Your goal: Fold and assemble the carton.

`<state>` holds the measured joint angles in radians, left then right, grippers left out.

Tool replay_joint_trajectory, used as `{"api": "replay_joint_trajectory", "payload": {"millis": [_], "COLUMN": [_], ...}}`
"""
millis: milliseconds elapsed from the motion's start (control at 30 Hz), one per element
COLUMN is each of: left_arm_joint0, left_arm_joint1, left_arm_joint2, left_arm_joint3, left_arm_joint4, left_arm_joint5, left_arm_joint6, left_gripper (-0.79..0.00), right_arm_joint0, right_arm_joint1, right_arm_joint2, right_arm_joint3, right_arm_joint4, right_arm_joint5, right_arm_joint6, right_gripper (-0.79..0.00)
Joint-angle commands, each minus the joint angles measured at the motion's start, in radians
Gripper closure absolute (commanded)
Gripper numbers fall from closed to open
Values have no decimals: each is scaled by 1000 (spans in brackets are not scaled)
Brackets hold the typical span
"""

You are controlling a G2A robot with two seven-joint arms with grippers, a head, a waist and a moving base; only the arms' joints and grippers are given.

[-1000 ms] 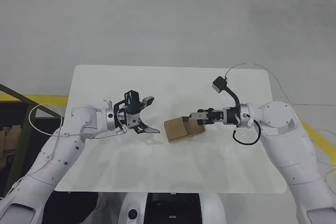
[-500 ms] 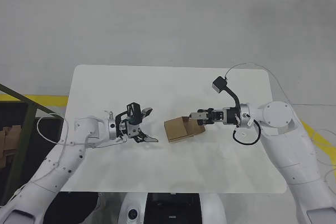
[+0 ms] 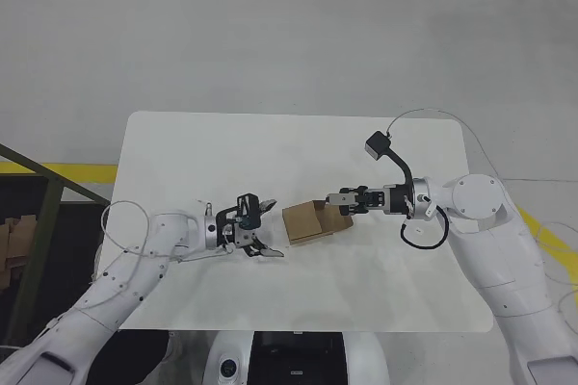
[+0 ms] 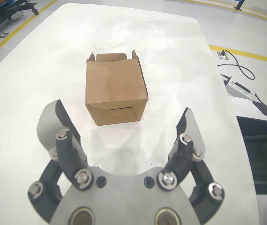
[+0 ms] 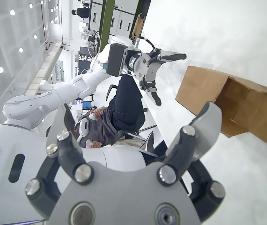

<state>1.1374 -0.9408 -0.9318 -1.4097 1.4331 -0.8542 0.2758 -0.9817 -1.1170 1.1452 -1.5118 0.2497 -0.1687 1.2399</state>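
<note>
1. Middle of the bench [image 3: 366, 279], the carton [image 3: 313, 222] lies on its side, bare top all round.
2. Left end effector [image 3: 272, 229] spread wide, just short of its closed end.
3. Right end effector [image 3: 345, 200] spread too, well above the open mouth.

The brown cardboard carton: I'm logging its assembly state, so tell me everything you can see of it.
The brown cardboard carton lies on its side near the middle of the white table. One end is closed, with a slit across it, facing the open left gripper, apart from it. The other end gapes, flaps loose, well below the open right gripper.
</note>
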Motion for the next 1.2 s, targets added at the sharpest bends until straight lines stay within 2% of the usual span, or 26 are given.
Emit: {"api": "replay_joint_trajectory", "payload": {"millis": [0, 267, 500, 667, 800, 967, 1167], "left_arm_joint0": [-16, -90, -144, -167, -184, -204, -255], "left_arm_joint1": [-10, -52, -79, -82, -81, -82, -99], "left_arm_joint2": [22, 85, 109, 100, 105, 124, 164], "left_arm_joint3": [23, 112, 196, 239, 234, 225, 281], "left_arm_joint4": [7, -27, -64, -68, -14, 77, 120], "left_arm_joint5": [26, 79, 75, 45, -6, -35, -87], "left_arm_joint6": [6, -3, 1, 10, 25, 76, 156], "left_gripper": [-785, -785, -785, -785, -785, -785, -785], "right_arm_joint0": [0, 0, 0, 0, 0, 0, 0], "right_arm_joint1": [0, 0, 0, 0, 0, 0, 0], "right_arm_joint2": [0, 0, 0, 0, 0, 0, 0], "right_arm_joint3": [0, 0, 0, 0, 0, 0, 0], "right_arm_joint4": [0, 0, 0, 0, 0, 0, 0], "right_arm_joint5": [0, 0, 0, 0, 0, 0, 0], "right_arm_joint6": [0, 0, 0, 0, 0, 0, 0], "right_gripper": [-785, -785, -785, -785, -785, -785, -785]}}
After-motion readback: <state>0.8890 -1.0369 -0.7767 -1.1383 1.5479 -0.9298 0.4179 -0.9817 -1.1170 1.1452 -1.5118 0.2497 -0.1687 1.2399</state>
